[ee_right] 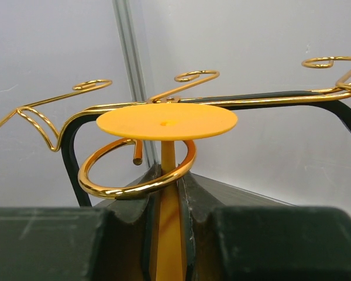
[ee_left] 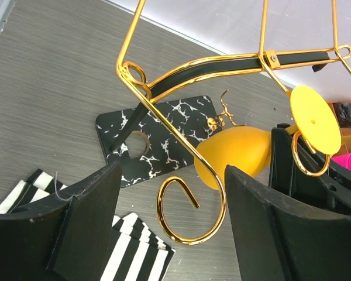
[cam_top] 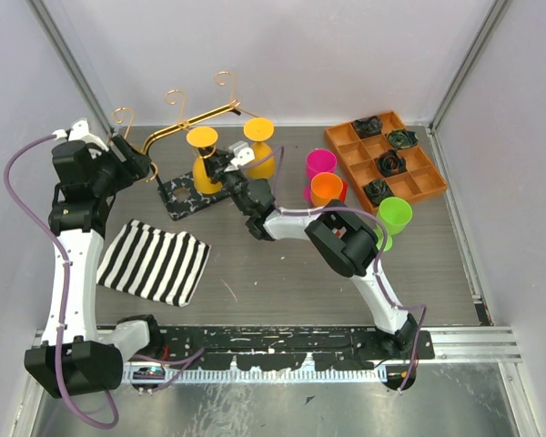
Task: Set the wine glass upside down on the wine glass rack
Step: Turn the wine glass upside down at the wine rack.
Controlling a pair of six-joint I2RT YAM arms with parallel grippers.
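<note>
The gold wine glass rack (cam_top: 196, 118) stands on its black-and-white marbled base (cam_top: 187, 196) at the back left. My right gripper (cam_top: 221, 167) is shut on the stem of an upside-down yellow wine glass (cam_top: 203, 162). In the right wrist view the stem (ee_right: 168, 193) passes through a gold scroll hook (ee_right: 137, 172), with the foot disc (ee_right: 167, 120) above it. My left gripper (cam_top: 135, 164) is open, and in the left wrist view another scroll hook (ee_left: 193, 216) lies between its fingers (ee_left: 88, 222). The glass bowl (ee_left: 234, 155) shows there too. A second yellow glass (cam_top: 259, 138) sits upside down by the rack's right end.
A black-and-white striped cloth (cam_top: 155, 259) lies front left. Pink (cam_top: 320, 164), orange (cam_top: 326, 188) and green (cam_top: 394, 217) cups stand right of the rack. An orange compartment tray (cam_top: 387, 159) holding dark items sits at the back right.
</note>
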